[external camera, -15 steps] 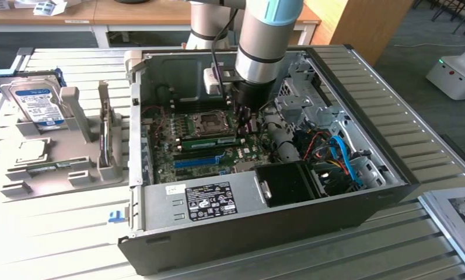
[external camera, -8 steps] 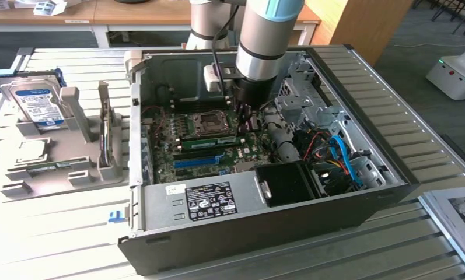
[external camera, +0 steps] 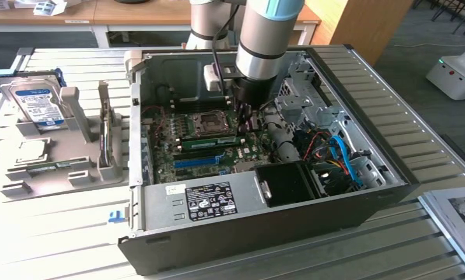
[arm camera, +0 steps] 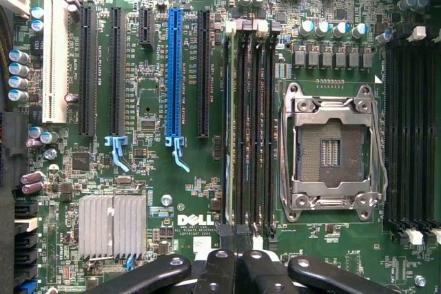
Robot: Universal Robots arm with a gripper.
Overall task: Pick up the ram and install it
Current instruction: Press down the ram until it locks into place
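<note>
Gripper [arm camera: 234, 266] was closed, fingers [arm camera: 219, 273] pressed together, nothing held, hovering right over the motherboard [arm camera: 172, 239] inside the open PC case [external camera: 248, 233]. The ram [external camera: 210, 140] sat seated in a slot [arm camera: 241, 122] beside the empty CPU socket [arm camera: 331, 149], mid-board. Further off, near the table's far edge, a hard drive [external camera: 36, 102] stood in a grey fixture [external camera: 61, 175].

The open computer case [external camera: 294, 175] lies on the table [external camera: 61, 233], with the holder stand [external camera: 61, 157] at its nine o'clock in the exterior view. Inside, the ram [external camera: 210, 140] sits in a slot just at six o'clock of the processor socket [external camera: 210, 121], and the power supply [external camera: 201, 201] lies further toward six. The end effector [external camera: 246, 114] hangs at the socket's three o'clock, over the ram's end.
</note>
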